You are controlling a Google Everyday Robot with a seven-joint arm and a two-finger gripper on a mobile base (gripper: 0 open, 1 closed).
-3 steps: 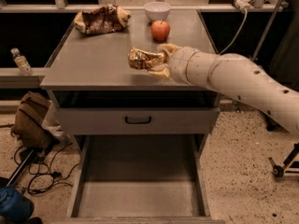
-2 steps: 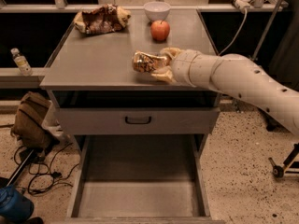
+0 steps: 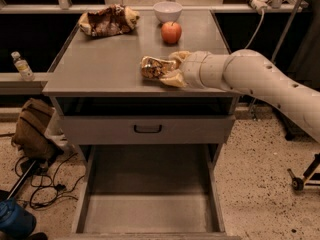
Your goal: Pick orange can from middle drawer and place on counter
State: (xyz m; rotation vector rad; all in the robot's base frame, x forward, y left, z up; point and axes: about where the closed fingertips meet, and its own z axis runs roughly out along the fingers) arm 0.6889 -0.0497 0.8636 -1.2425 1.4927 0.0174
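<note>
Grey metal fills my remote feed, read from the left: a water bottle (image 3: 22,66) stands on a side ledge, with a brown bag (image 3: 32,129) slumped on the floor below it. On the counter (image 3: 100,69), a snack bag (image 3: 107,21) lies at the back left corner. Under the top, a drawer front (image 3: 147,129) with a black handle is closed, and the middle drawer (image 3: 150,209) stands pulled out beneath it. Near the counter's front edge the orange can (image 3: 152,67) lies on its side (I cannot tell whether it touches the surface). Behind it sit a white bowl (image 3: 167,10) and a red apple (image 3: 171,32). The gripper (image 3: 166,69) reaches in from the right, fingers clamped on the can's right end, one above, one below.
</note>
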